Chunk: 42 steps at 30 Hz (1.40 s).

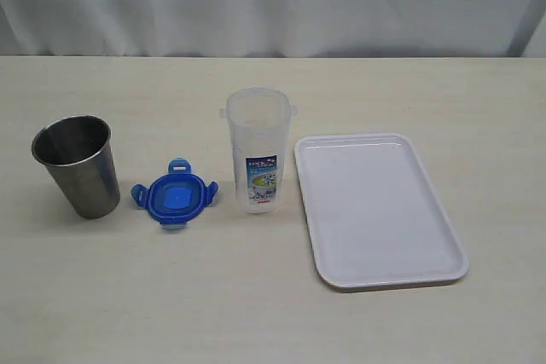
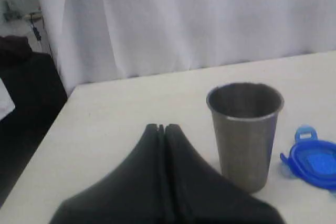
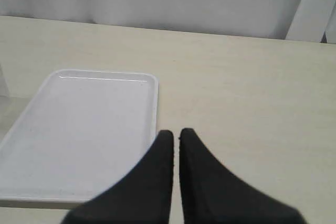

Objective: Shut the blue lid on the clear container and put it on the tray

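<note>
The clear container (image 1: pixel 258 149) stands upright and uncovered in the middle of the table, its blue-and-white label facing the camera. The blue lid (image 1: pixel 174 195) lies flat on the table just left of it, flaps spread out; it also shows in the left wrist view (image 2: pixel 313 162). The white tray (image 1: pixel 375 207) lies right of the container with nothing on it, and fills part of the right wrist view (image 3: pixel 79 129). My left gripper (image 2: pixel 161 127) is shut and holds nothing, short of the steel cup. My right gripper (image 3: pixel 176 134) is shut and holds nothing, beside the tray's edge. Neither arm appears in the exterior view.
A tapered steel cup (image 1: pixel 78 164) stands upright left of the lid, also seen close in the left wrist view (image 2: pixel 245 132). A white curtain (image 1: pixel 273 2) hangs behind the table's far edge. The table's left edge (image 2: pixel 37 150) drops off beside the left gripper.
</note>
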### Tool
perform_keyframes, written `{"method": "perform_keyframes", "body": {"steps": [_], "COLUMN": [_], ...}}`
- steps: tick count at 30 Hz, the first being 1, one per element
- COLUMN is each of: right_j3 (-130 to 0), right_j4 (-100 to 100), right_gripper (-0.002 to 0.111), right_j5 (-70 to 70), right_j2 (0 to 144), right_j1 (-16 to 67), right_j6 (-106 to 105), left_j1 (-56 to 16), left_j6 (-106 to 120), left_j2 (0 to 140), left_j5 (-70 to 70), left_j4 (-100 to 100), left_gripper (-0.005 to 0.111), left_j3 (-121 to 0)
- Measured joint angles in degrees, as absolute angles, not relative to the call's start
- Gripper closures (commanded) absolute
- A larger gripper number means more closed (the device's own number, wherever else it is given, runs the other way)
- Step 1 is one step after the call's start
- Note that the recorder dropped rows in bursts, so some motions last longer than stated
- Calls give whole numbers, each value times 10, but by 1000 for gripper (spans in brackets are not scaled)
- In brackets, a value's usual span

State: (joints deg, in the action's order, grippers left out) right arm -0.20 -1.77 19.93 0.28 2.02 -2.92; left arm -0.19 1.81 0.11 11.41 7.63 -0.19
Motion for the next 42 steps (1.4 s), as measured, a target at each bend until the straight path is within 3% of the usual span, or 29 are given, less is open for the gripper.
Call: {"method": "perform_keyframes", "body": {"steps": [13,18,21,22,23,27,42], "right_j3": [-2,-2,-2,-2,-2,-2,-2], "right_j4": [-18,-18,-18,-18,-18,-18,-18], "right_gripper": [104,104,104,104,104,104,104], "right_j5": [199,199,199,199,199,199,199], "right_j2": [3,3,3,3,3,3,3], "right_j1": [20,20,20,20,20,20,20], "right_j6": [-29,-29,-29,-29,-29,-29,-29], "left_j1": [-2,-2,-2,-2,-2,-2,-2], "left_j6": [4,-132,-168,-171,-172,-177,-122], "left_j2": [1,1,1,1,1,26,448], "left_j5": [-49,-151,-225,-237,-245,-286,-511], "left_j4": [76,76,79,79,80,83,117], "left_gripper": [107,105,91,80,54,5,2], "left_j3": [-2,-2,-2,-2,-2,-2,-2]}}
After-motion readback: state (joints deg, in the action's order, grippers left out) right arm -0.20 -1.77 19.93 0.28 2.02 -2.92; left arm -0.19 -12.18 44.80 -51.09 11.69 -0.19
